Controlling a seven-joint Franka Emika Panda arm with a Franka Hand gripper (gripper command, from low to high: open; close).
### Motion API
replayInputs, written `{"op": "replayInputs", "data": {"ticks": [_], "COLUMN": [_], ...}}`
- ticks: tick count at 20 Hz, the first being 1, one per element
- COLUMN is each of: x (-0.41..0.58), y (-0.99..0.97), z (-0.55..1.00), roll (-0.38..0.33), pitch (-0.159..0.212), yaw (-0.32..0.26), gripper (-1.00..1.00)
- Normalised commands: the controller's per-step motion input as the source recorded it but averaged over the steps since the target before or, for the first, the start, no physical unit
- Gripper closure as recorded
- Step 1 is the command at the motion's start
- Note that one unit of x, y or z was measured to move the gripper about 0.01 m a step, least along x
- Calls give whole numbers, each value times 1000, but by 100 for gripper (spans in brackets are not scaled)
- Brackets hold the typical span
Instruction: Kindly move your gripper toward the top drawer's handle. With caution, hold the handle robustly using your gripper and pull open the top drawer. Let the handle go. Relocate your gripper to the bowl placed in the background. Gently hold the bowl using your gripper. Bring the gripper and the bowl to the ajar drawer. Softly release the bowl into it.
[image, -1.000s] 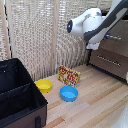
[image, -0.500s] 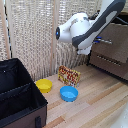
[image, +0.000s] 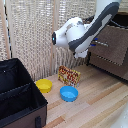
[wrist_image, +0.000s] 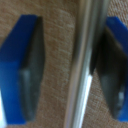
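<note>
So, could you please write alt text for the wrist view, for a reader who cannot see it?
Close-up from the robot's hand: a thin silver handle runs between two blue-tipped fingers, which stand apart on either side of it against the blurred brown drawer front. One finger sits close beside the bar; whether it touches is unclear.

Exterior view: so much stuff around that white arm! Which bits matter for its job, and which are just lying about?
Part of the job:
- gripper, its blue fingers either side of the handle
- top drawer
- yellow bowl

Just lying about:
- blue bowl
- patterned box
- black case
- lower drawer
</note>
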Motion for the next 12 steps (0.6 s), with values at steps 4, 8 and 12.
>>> {"op": "replayInputs", "data": {"ticks": [4, 8, 12], "x": [421, 491, 376], "y": [590, 795, 628], "z": [-5, 71, 249], "roll": [15, 18, 222], "pitch": [0, 0, -77], "yaw": [-14, -25, -45], "gripper": [-100, -100, -100]}}
